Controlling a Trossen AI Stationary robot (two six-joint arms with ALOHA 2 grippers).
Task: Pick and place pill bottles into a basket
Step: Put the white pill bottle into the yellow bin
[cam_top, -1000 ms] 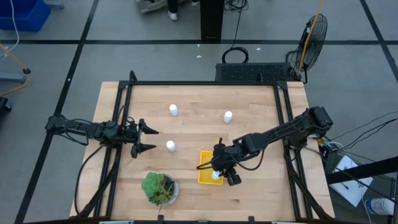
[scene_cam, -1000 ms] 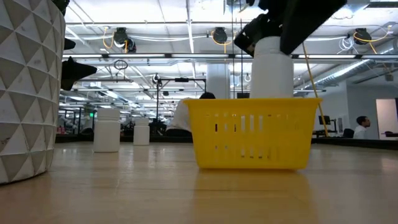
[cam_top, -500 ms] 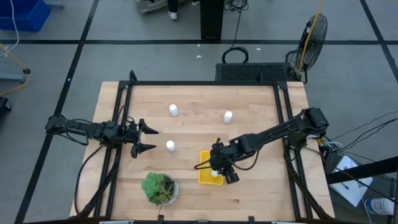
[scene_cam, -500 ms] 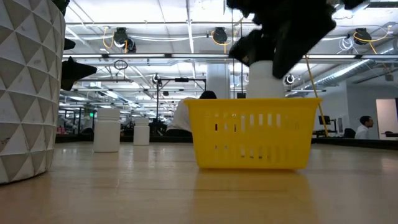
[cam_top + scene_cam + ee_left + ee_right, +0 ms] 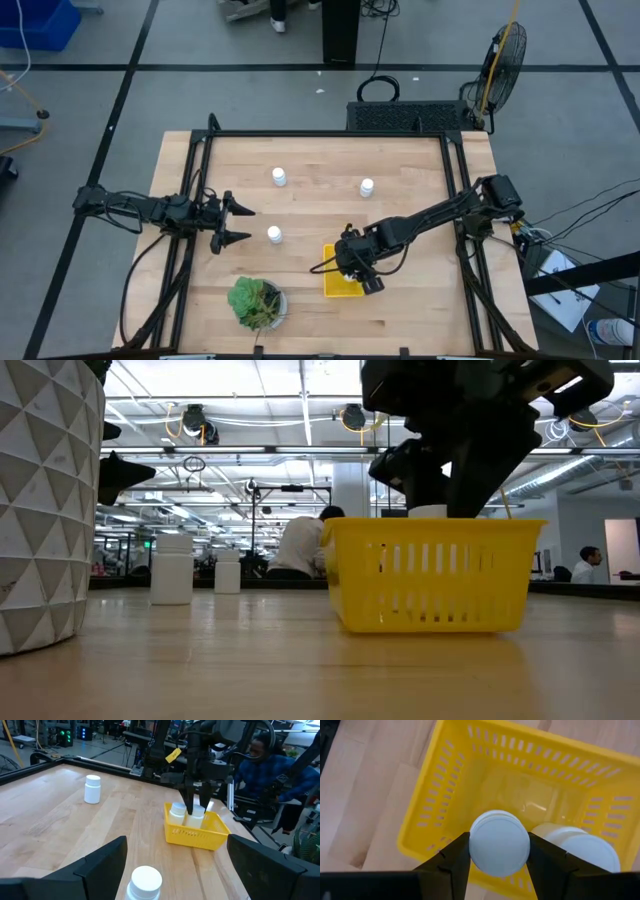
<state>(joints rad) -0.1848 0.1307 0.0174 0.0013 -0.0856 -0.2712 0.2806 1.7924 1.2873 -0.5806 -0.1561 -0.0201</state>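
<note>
Tabletop (image 5: 320, 160) | right pincer (image 5: 499, 851) grasping bottle (image 5: 499, 842), now lower in basket (image 5: 445, 785)

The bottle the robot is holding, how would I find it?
Find the yellow basket near the table's front edge, beside the potted plant. The right gripper reaches into it, shut on a white pill bottle. The other bottle in the basket stands free.
</note>
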